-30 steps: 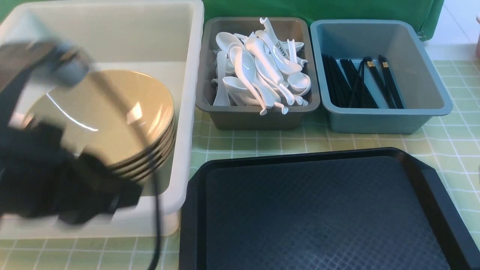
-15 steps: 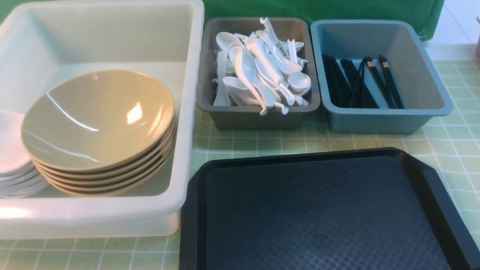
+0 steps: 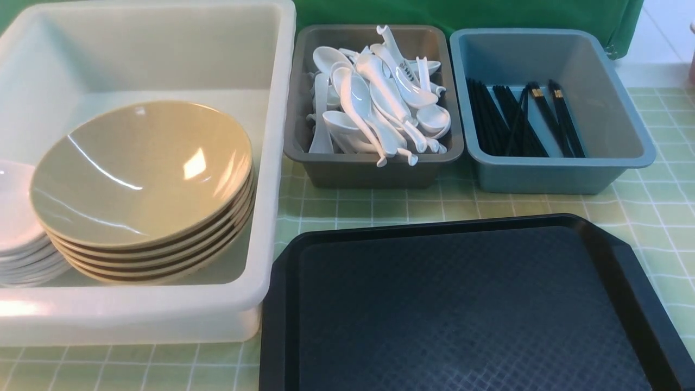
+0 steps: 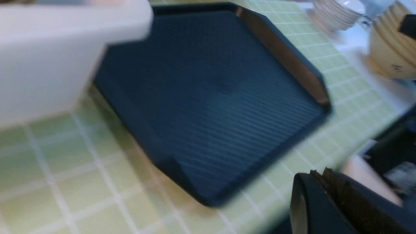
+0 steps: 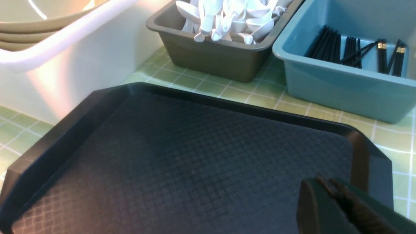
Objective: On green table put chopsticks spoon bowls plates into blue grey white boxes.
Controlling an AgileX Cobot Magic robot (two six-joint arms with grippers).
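On the green table point(image 3: 380, 206) the white tub point(image 3: 271, 163) holds a stack of tan bowls point(image 3: 141, 168) and white dishes point(image 3: 13, 217). The dark grey bin point(image 3: 374, 168) is full of white spoons point(image 3: 380, 103). The blue-grey bin point(image 3: 543, 174) holds black chopsticks point(image 3: 521, 117). Neither gripper shows in the front view. My left gripper point(image 4: 320, 174) is shut and empty, well above the table by the black tray's corner. My right gripper point(image 5: 325, 182) is shut and empty above the tray's near right part.
An empty black textured tray point(image 3: 461, 304) fills the near middle of the table. More stacked tan bowls point(image 4: 390, 55) and white dishes point(image 4: 338, 14) stand off the table's right side in the left wrist view.
My left arm, over the white tub one second ago, has pulled back out of the front view. The bowls and dishes in the tub stay put.
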